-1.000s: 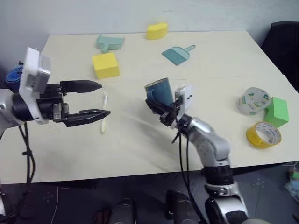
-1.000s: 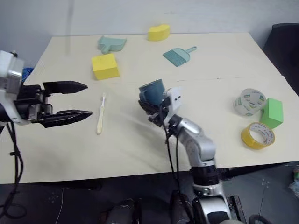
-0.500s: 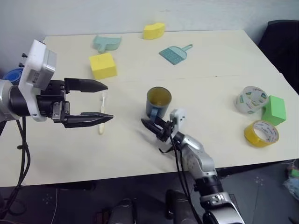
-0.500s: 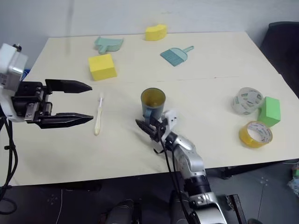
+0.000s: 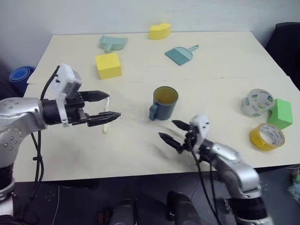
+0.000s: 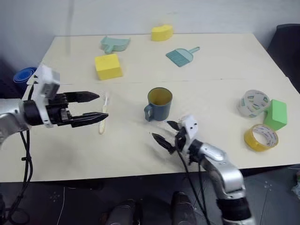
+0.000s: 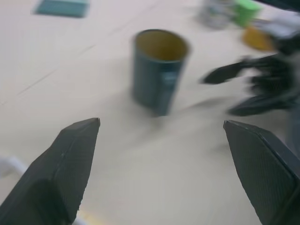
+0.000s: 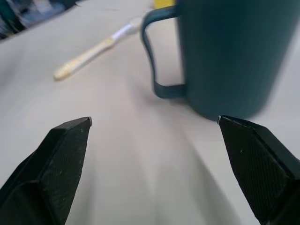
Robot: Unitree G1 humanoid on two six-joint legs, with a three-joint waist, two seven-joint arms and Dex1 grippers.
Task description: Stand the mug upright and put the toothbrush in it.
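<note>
Mug (image 5: 163,103) now upright, right pincer (image 5: 174,131) released, withdrawn

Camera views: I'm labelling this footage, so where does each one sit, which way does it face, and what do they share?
Head views: on the head, looking down over the table; both arms show, left gripper and right gripper open.
Left wrist view: along its own fingers toward the upright mug and the right gripper.
Right wrist view: along its own fingers toward the mug's handle and the toothbrush lying flat.
Shared: all show the mug.
</note>
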